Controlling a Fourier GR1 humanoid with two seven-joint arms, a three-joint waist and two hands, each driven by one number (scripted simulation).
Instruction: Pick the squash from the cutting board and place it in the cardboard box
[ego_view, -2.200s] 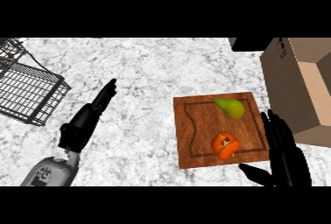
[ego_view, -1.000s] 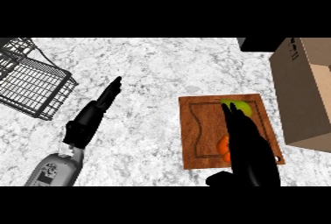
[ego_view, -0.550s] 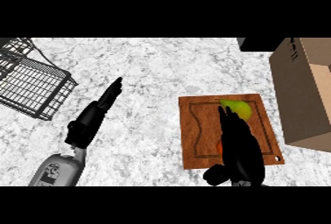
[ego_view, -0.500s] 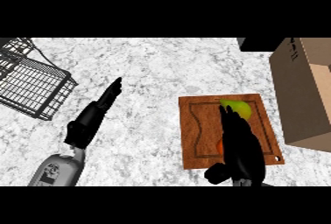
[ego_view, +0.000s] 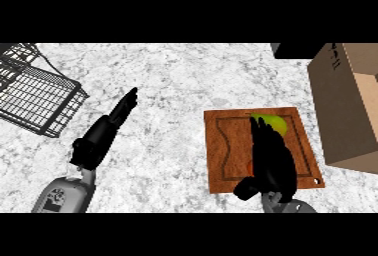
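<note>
Right hand (ego_view: 272, 160) flat over cutting board (ego_view: 225, 150), fingers straight, grasping nothing visible; squash mostly hidden. Left hand (ego_view: 103, 132) released, resting left. Cardboard box (ego_view: 347, 110) right.

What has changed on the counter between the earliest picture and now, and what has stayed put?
The right hand has moved from the cutting board's right edge onto the cutting board, covering the orange squash, which barely shows; whether it is gripped cannot be told. The green fruit still peeks out beyond its fingertips. The left hand, wire basket and cardboard box stayed as they were.
</note>
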